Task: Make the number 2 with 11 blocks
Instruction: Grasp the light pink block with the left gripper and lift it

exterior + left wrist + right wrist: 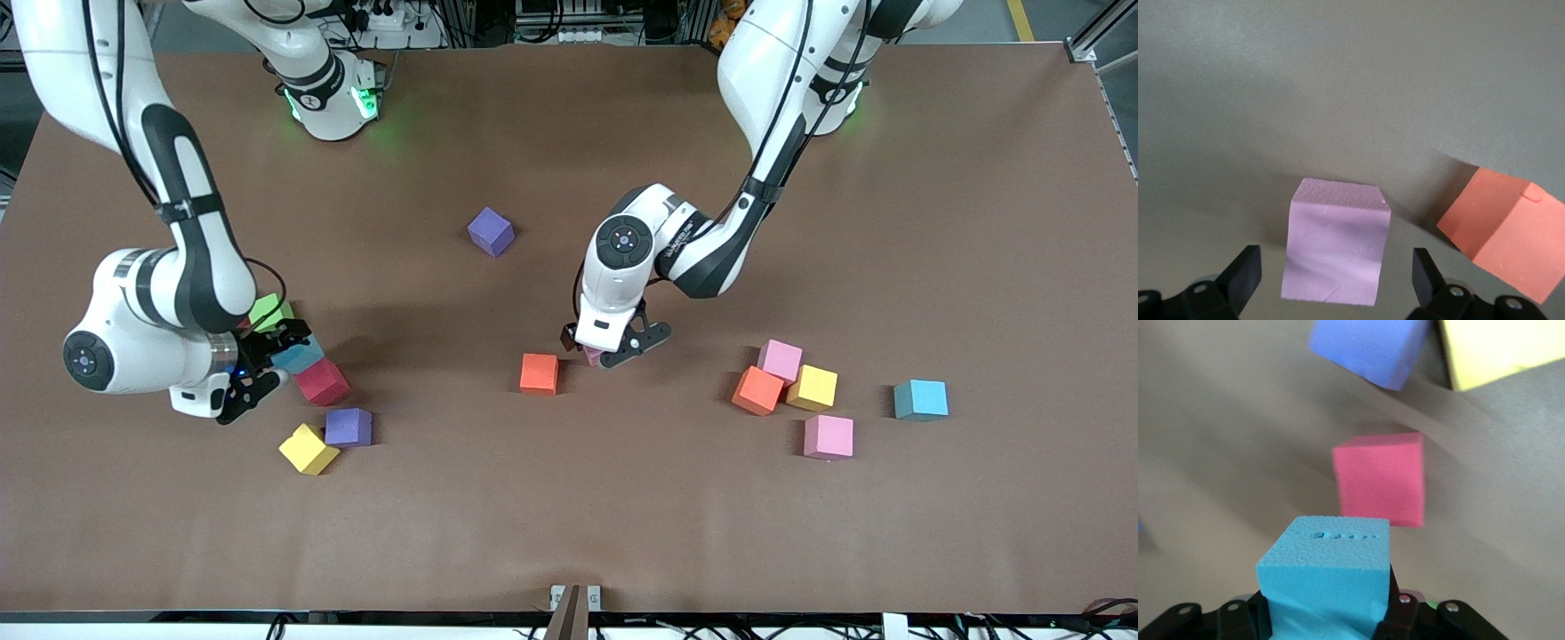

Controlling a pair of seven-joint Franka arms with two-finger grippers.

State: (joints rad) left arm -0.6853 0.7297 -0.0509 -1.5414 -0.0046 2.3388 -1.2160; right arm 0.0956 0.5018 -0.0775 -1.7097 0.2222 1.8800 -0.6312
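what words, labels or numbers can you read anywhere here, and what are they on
None can be read.
Dark lettering runs along the left arm's forearm, too small to read.
The blue block held in the right claw has a row of small dents on top, not legible characters.
The pink block between the open left claw's fingers is blank.

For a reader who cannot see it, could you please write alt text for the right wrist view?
The right gripper holds a blue cube shut between its fingers, above the brown table. On the table lie a red cube, a purple cube and part of a yellow cube.
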